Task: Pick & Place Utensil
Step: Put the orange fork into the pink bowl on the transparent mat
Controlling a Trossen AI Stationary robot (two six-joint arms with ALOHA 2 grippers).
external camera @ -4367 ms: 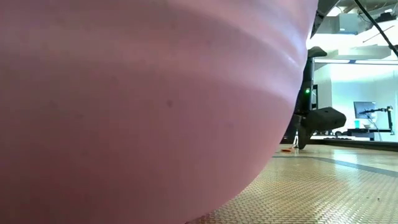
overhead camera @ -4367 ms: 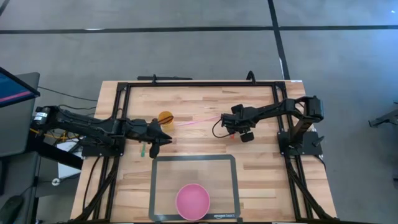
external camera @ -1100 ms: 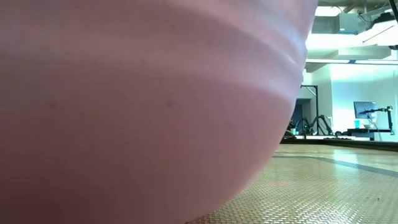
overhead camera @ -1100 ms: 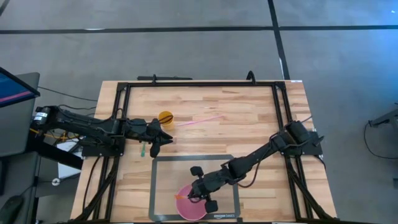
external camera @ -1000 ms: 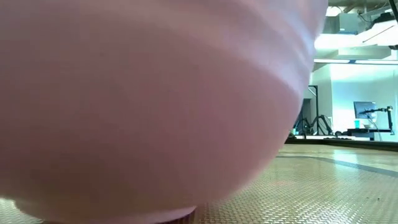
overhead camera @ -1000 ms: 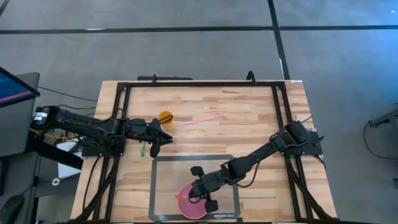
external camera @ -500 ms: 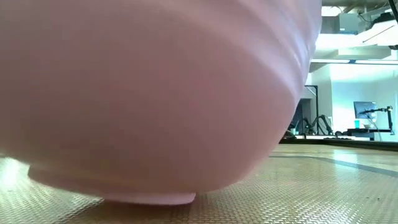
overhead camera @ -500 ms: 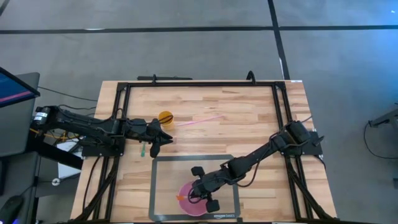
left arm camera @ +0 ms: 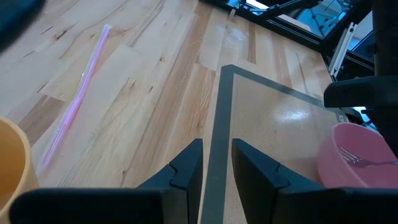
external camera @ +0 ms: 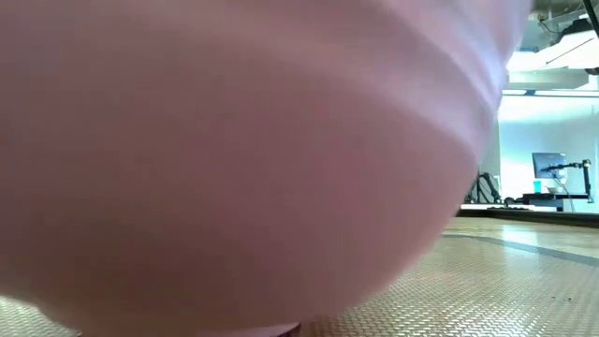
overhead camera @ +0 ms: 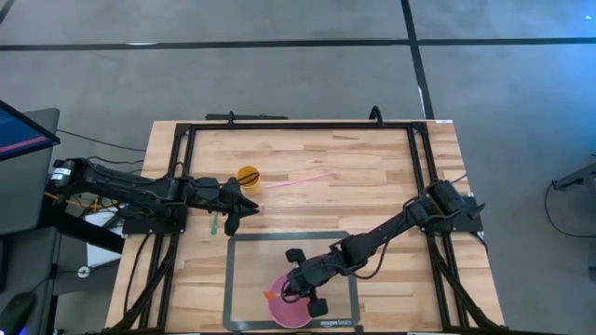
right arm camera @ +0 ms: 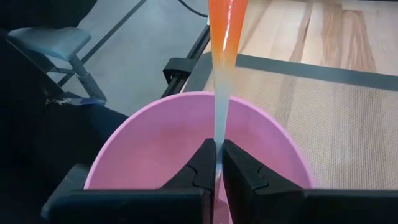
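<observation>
A pink bowl (overhead camera: 296, 311) stands on the grey mat (overhead camera: 244, 279) at the table's near edge; its wall fills the low view (external camera: 234, 159). My right gripper (overhead camera: 289, 293) hangs over the bowl, shut on a utensil (right arm camera: 227, 37) that runs from clear to orange. The orange end (overhead camera: 269, 295) reaches out past the bowl's left rim. My left gripper (overhead camera: 248, 208) waits open over the wood at the table's left, its fingers (left arm camera: 186, 171) with nothing between them. In the left wrist view, fork tines (left arm camera: 352, 155) show inside the bowl (left arm camera: 354, 168). My right gripper pinches the utensil's clear stretch (right arm camera: 219, 130) between its two fingers. The fingers slant down from the table's far right, and the utensil stands across them. Its orange end is clear above the bowl's rim; its other end, with the tines, is inside the bowl.
A yellow cup (overhead camera: 248, 176) and a pink straw (overhead camera: 300, 180) lie on the wood at the table's far middle, and a small green thing (overhead camera: 213, 224) lies beside my left arm. A black frame (overhead camera: 298, 125) rims the table.
The pink bowl has rocked on the mat: in the low view its foot came into sight, and now its wall reaches farther across the picture. My right gripper has shut on the utensil and moved over the bowl.
</observation>
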